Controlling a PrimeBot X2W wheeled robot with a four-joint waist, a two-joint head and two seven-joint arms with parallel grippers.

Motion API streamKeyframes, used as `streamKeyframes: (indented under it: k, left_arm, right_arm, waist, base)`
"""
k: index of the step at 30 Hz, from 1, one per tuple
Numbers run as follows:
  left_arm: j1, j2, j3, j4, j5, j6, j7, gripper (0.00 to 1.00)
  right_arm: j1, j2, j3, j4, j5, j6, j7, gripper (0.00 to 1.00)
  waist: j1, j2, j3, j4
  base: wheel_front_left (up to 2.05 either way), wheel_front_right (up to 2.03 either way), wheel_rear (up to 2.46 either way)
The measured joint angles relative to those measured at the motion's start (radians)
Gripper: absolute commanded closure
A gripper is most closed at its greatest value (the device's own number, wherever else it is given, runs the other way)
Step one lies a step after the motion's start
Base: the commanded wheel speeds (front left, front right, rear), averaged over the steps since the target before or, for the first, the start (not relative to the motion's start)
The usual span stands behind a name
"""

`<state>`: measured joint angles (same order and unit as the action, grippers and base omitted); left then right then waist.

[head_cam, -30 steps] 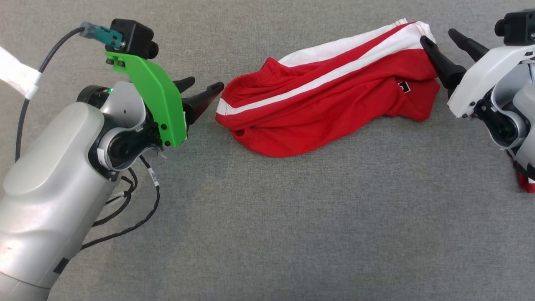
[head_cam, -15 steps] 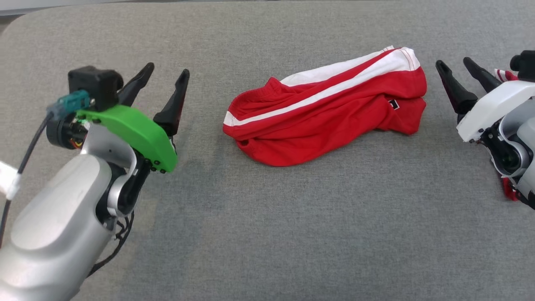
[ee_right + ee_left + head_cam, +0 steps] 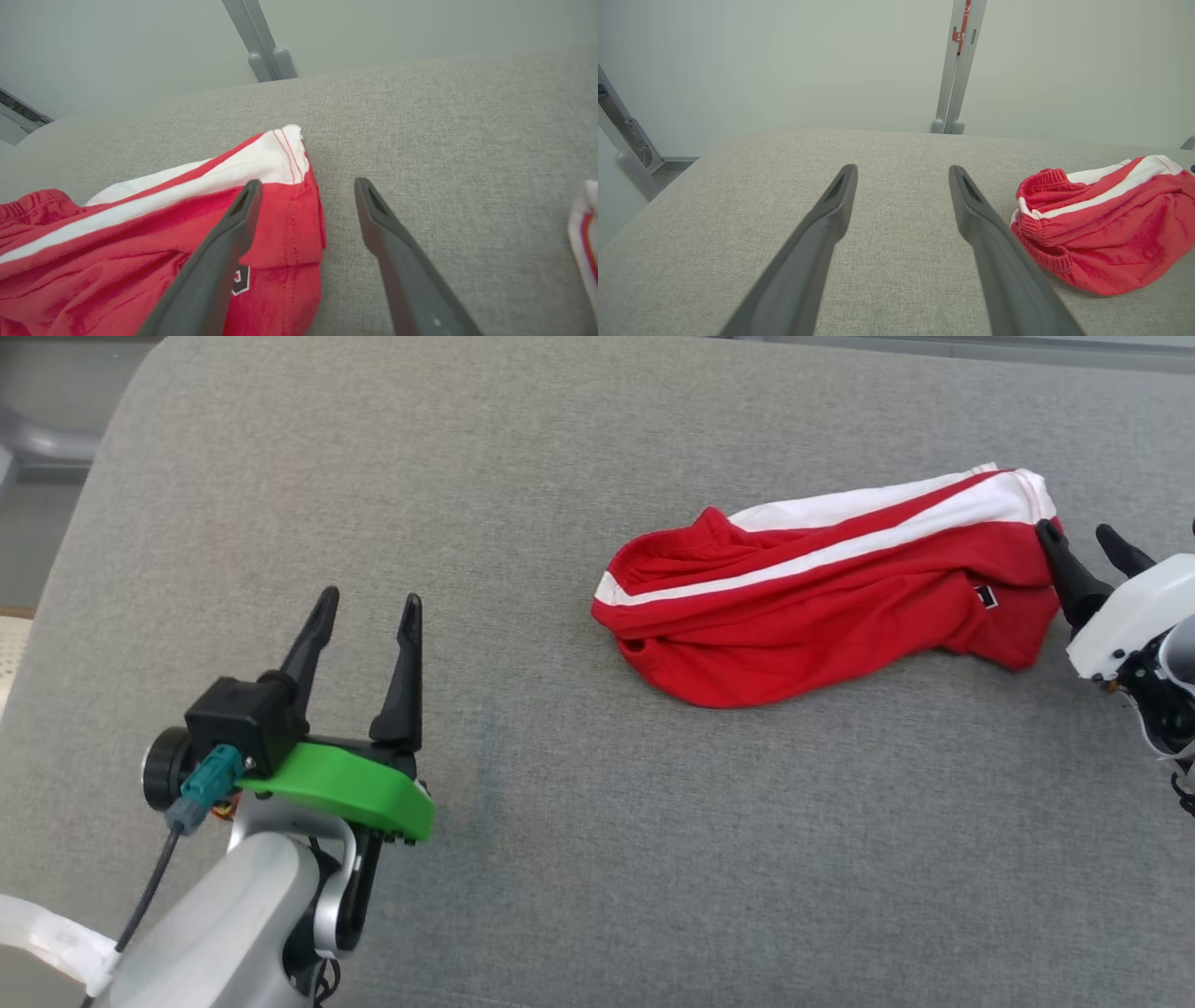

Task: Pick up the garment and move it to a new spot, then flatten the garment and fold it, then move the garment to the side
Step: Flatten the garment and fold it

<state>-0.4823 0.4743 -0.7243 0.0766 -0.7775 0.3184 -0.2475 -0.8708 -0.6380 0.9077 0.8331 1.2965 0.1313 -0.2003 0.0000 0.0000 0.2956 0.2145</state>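
Observation:
The garment is a pair of red shorts with white side stripes, lying bunched on the grey table right of centre. My left gripper stands open well to its left, over bare cloth, fingers pointing away from me. In the left wrist view the garment lies right of the open left gripper. My right gripper is open at the garment's right end. In the right wrist view the right gripper straddles the garment's hem, one finger over red cloth and one over the table.
The table's rounded far-left corner and left edge drop to the floor. A grey metal post stands behind the table. A scrap of white and red cloth lies at the right wrist view's right edge.
The head camera has moved, shifting the whole picture. My left gripper has drawn away from the garment's left end. My right gripper pulled off, then returned to the right end. Both stay open.

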Motion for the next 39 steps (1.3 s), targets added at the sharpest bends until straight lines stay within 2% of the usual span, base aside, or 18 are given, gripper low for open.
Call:
streamKeyframes:
  k: [4,11,17,18,19,20,21,24,32,39]
  left_arm:
    - [0.063,-0.040,0.021,0.028,0.012,-0.004,-0.010,0.00]
    - [0.139,-0.109,0.075,0.063,0.022,-0.048,-0.014,0.00]
    - [0.166,-0.156,0.122,0.075,0.062,-0.090,-0.014,0.00]
    - [0.168,-0.164,0.129,0.077,0.076,-0.097,-0.014,0.00]
    - [0.170,-0.173,0.135,0.080,0.087,-0.102,-0.014,0.00]
    - [0.171,-0.178,0.139,0.081,0.093,-0.107,-0.014,0.00]
    - [0.174,-0.183,0.145,0.083,0.098,-0.112,-0.014,0.00]
    - [0.186,-0.198,0.167,0.091,0.112,-0.125,-0.014,0.00]
    - [0.222,-0.238,0.196,0.125,0.147,-0.166,-0.015,0.00]
    - [0.253,-0.250,0.233,0.150,0.163,-0.188,-0.015,0.00]
  right_arm:
    - [0.000,-0.013,0.008,0.055,0.045,0.000,0.074,0.00]
    - [0.005,-0.014,-0.001,0.121,0.147,0.000,0.233,0.00]
    - [0.005,0.002,-0.008,0.166,0.190,0.000,0.309,0.00]
    - [0.004,0.004,-0.009,0.169,0.191,0.000,0.311,0.53]
    - [0.003,0.006,-0.012,0.172,0.193,0.000,0.307,0.71]
    - [0.003,0.008,-0.015,0.172,0.195,0.000,0.296,0.95]
    - [0.003,0.012,-0.020,0.172,0.197,-0.001,0.270,1.00]
    - [0.006,0.032,-0.025,0.149,0.196,-0.001,0.195,1.00]
    - [0.091,0.021,-0.039,0.055,0.188,-0.001,0.015,1.00]
    - [0.167,0.011,-0.049,-0.007,0.166,0.000,-0.049,1.00]
  waist:
    - [0.0000,0.0000,0.002,0.047]
    - [0.0000,0.0000,-0.009,0.118]
    - [-0.0001,0.0000,-0.024,0.144]
    - [-0.0001,0.0000,-0.024,0.147]
    - [0.0000,0.0000,-0.023,0.150]
    - [0.0000,0.0000,-0.022,0.151]
    - [0.0000,0.0000,-0.020,0.152]
    - [0.0000,0.0000,-0.025,0.152]
    - [0.0000,0.0000,-0.054,0.119]
    - [0.0000,0.0000,-0.088,0.051]
  base:
    - [0.00,0.00,0.00]
    - [0.00,0.00,0.00]
    - [0.00,0.00,0.00]
    - [0.00,0.00,0.00]
    - [0.00,0.00,0.00]
    - [0.00,0.00,0.00]
    - [0.00,0.00,0.00]
    - [0.00,0.00,0.00]
    - [0.00,0.00,0.00]
    - [0.00,0.00,0.00]
